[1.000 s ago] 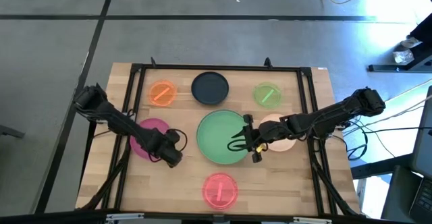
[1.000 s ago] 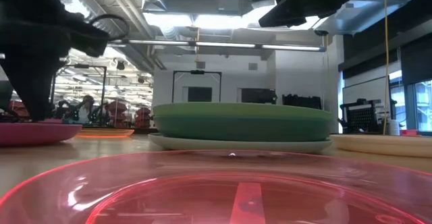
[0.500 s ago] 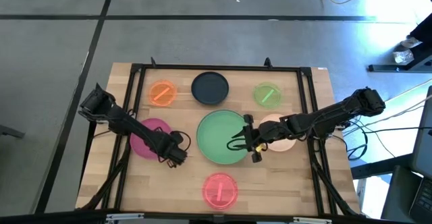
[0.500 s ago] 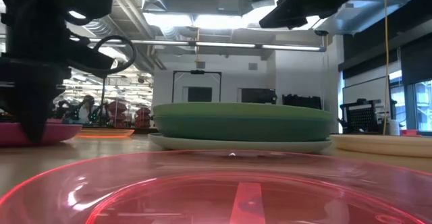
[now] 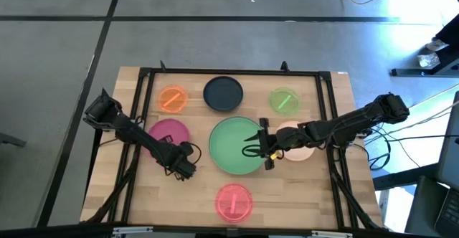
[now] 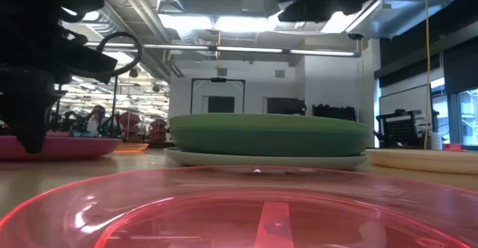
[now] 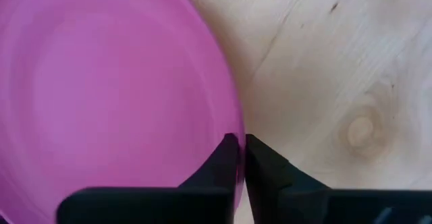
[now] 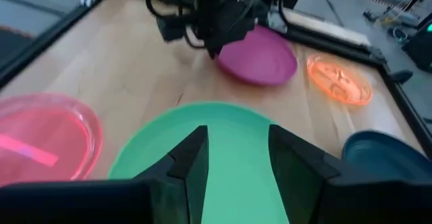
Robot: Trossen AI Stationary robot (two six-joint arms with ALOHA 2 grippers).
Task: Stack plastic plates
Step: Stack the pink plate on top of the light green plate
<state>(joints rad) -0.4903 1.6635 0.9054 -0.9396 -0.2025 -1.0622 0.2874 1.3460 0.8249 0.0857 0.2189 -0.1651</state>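
Left gripper (image 7: 241, 158) jaws pinched on magenta plate (image 7: 108, 89) rim; right gripper (image 8: 237, 158) parted above green plate (image 8: 229, 143), its underside probably hidden.

Wooden table (image 5: 193, 188) carries magenta plate (image 5: 167, 134), pink-red plate (image 5: 234, 201), apparently stacked large plates (image 5: 233, 146).

Two dark jointed arms w/ black cables

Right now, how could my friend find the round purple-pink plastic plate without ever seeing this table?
Start at the big green plastic plate in the middle of the wooden table in the high view. Look to its left: the magenta plastic plate lies there, with the left gripper at its rim. It is the only magenta one, bigger than the small translucent orange plate behind it.
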